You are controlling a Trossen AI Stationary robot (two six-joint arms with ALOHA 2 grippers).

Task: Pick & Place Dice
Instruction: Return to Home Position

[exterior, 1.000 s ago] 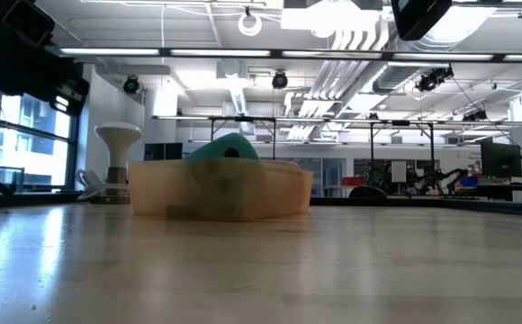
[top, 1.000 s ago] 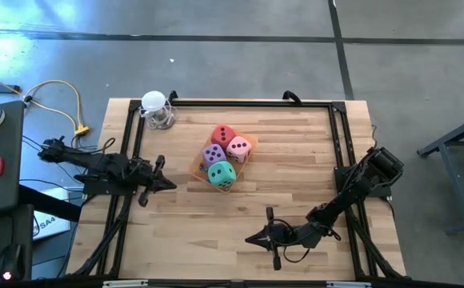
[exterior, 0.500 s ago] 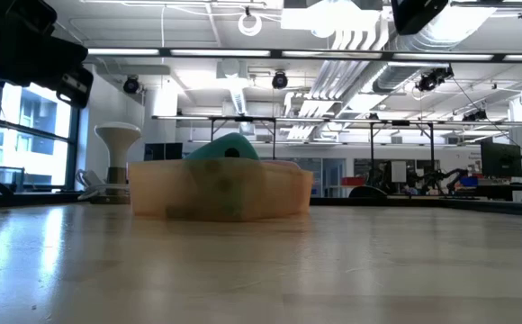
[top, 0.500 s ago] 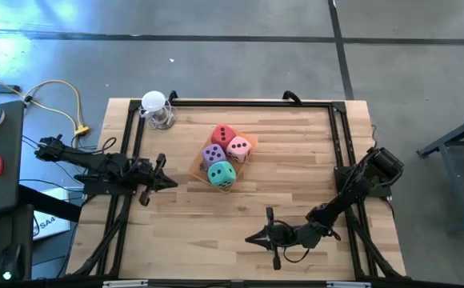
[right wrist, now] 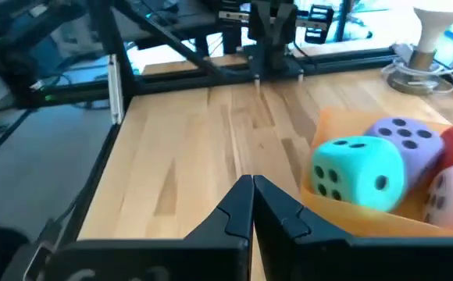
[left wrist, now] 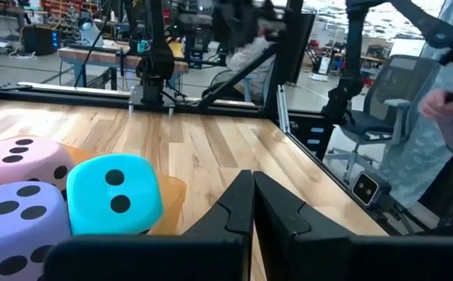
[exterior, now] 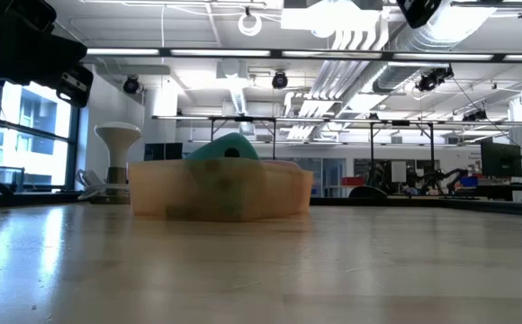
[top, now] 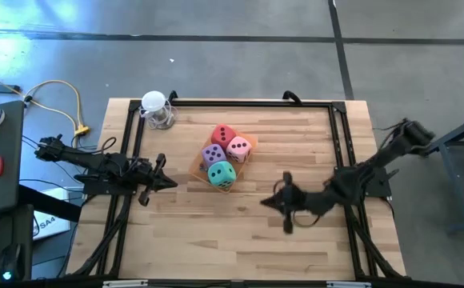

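The right gripper (top: 266, 202), its fingers pressed together on nothing, hangs over the table (top: 216, 240) to the right of the orange tray (top: 197, 166), apart from it; its outline is smeared in the high view. The left gripper (top: 170, 183), also closed and empty, waits to the left of the tray. All four dice lie inside the tray, touching: red die (top: 223, 134), pink die (top: 238, 148), purple die (top: 214, 155), teal die (top: 222, 174). In the low view only the top of the teal die rises above the tray wall; the other three are hard to make out behind it.
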